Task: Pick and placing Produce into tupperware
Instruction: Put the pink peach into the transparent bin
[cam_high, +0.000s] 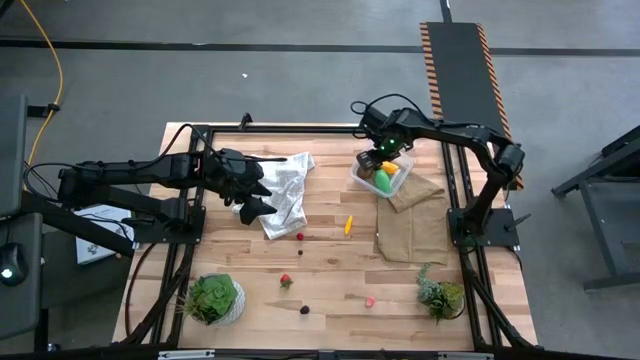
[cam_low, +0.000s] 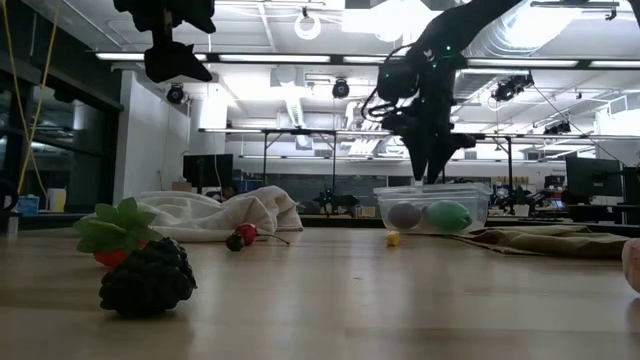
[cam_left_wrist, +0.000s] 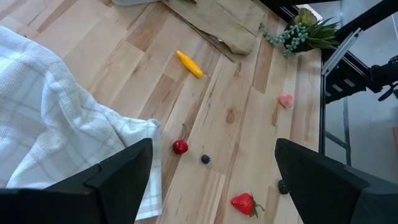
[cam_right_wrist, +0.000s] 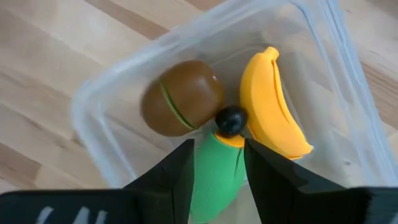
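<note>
The clear tupperware sits at the table's far right, its near corner on the brown cloth. In the right wrist view it holds a brown kiwi ball, a yellow banana, a green oval and a dark berry lying on the oval. My right gripper hangs just above them, pointing down, its fingers slightly open, with the berry just beyond the tips. My left gripper is wide open, high over the near edge of the white checked cloth. An orange-yellow piece lies on the table.
Loose on the wood are a red cherry, a tiny dark berry, a strawberry, a blackberry and a pink piece. Potted plants stand near left and near right. The brown cloth lies flat at right.
</note>
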